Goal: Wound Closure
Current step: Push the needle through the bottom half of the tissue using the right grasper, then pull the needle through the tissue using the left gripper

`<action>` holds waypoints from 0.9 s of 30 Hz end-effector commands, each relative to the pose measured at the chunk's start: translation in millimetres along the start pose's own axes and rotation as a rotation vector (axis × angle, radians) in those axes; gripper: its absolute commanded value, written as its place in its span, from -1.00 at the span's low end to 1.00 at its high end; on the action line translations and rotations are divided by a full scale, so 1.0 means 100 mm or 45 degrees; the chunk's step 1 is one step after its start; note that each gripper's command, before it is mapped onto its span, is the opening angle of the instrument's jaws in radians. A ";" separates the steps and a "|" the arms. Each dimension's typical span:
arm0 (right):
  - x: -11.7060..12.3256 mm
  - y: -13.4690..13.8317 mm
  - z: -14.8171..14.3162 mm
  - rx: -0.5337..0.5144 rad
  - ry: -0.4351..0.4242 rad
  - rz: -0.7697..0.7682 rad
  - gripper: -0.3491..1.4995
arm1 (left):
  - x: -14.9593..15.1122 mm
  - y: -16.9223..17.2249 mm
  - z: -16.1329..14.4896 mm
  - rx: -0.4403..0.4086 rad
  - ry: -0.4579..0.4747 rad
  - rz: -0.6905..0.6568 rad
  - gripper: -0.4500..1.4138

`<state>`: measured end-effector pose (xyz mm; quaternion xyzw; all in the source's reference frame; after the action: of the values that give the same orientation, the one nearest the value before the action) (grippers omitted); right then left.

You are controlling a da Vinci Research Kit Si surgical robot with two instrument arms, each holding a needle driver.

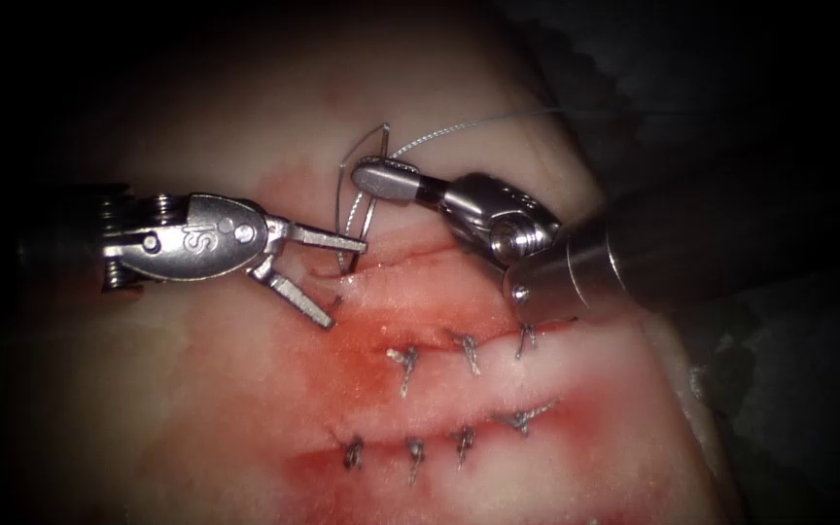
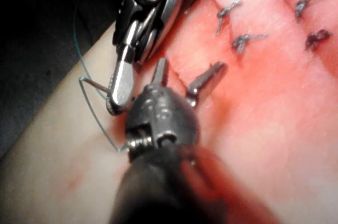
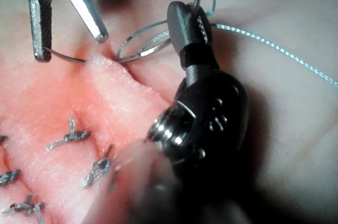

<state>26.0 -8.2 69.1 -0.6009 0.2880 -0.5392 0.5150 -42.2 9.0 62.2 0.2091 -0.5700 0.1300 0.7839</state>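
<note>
1. Dark surround, tissue (image 1: 245, 408) lit; needle (image 1: 354, 209) arcs just above the cut (image 1: 410, 261), tip end entering it.
2. My right tool (image 1: 386, 180), jaws clamped on needle; grip slip would twist it.
3. My left tool (image 1: 313, 272), jaws spread, holding nothing, beside cut; thread (image 1: 459, 128) loops could snag.

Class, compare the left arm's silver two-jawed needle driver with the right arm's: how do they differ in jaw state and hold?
The left arm's silver needle driver has open jaws; the right arm's needle driver has shut ones. The left holds nothing; the right grips the curved needle. The left's tips sit at the open cut; the right's lie beyond it. Both are wristed metal tools.
</note>
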 end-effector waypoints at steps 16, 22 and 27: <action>0.005 0.012 0.005 0.010 0.010 0.127 -1.00 | 0.014 -0.002 0.006 0.038 -0.004 0.066 -0.42; 0.008 0.013 0.004 0.017 0.000 0.058 -0.91 | 0.016 -0.006 0.012 0.042 -0.001 0.009 -1.00; 0.009 0.019 -0.004 0.173 -0.127 -0.882 0.40 | 0.013 -0.008 0.013 0.069 -0.105 -0.097 -1.00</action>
<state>26.5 -10.7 66.1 -0.6539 -0.0018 -0.6719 0.3478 -42.0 6.8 63.2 0.2605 -0.5923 0.1011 0.7557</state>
